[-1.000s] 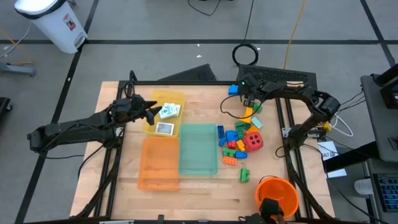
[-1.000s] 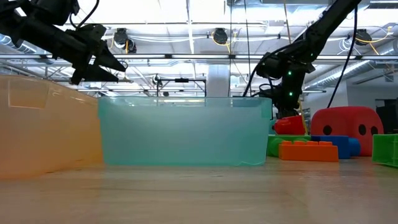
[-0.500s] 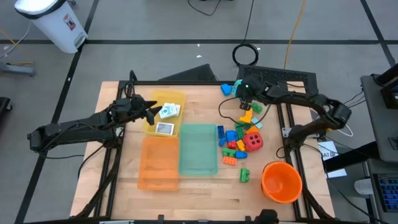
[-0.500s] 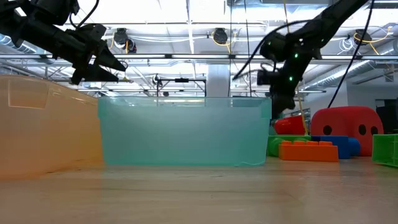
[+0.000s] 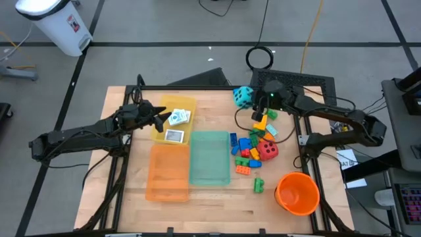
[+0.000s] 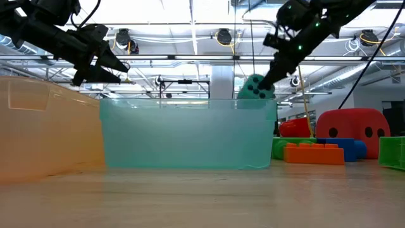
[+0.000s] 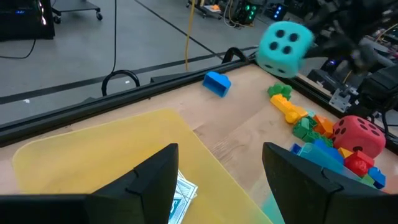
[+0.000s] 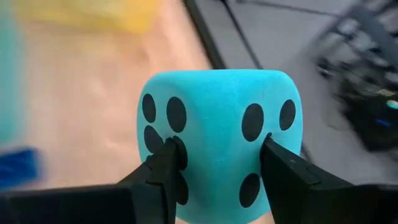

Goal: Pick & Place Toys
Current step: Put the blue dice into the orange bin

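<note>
Teal die (image 8: 217, 134) sits clamped in right tool (image 8: 217, 165).

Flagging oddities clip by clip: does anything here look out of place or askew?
Nothing looks spilled or damaged. The teal die is off the table, tilted, clamped in the right pincer. One blue brick lies alone near the table's far edge, apart from the toy pile.

We note a lab or workshop: grey taped floor (image 5: 164, 33) with loose cables (image 5: 260, 57), wooden counter (image 5: 217, 197) on a black frame, ceiling strip lights (image 6: 190, 25), white bin (image 5: 56, 23) far left.
</note>
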Tool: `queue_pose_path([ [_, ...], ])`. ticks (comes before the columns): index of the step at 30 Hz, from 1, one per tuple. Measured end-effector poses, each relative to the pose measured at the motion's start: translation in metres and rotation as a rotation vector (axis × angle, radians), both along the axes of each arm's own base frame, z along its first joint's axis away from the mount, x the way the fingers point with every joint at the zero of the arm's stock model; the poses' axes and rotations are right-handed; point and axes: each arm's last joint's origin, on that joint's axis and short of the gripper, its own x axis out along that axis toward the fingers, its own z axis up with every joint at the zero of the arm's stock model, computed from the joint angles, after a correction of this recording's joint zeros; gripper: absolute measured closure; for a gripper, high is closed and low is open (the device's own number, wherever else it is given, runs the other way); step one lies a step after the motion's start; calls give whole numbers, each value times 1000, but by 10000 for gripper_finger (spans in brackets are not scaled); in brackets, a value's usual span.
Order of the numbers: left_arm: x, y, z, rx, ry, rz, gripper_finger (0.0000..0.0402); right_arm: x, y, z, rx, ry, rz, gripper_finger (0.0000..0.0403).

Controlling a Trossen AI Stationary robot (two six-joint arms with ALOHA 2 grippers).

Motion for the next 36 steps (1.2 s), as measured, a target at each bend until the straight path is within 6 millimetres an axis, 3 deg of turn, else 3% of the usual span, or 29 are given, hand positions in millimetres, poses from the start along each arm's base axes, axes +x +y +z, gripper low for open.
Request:
queue_pose_path([
  [5,4,0,1,-48,-56,-6,163,10,20,6,127,-123,188,261],
  [12,29,-5,5,68,-108,-205,163,29,47,15,203,-262,394,260],
  [20,68,-22,9,301,-287,-499,163,44,74,33,157,-452,557,259],
  [25,86,-39,5,497,-365,-597,162,48,87,41,128,-522,619,262],
  [29,100,-46,3,530,-321,-605,146,48,90,41,125,-522,636,259],
  [36,128,-49,24,494,-137,-611,78,48,90,42,124,-523,636,261],
])
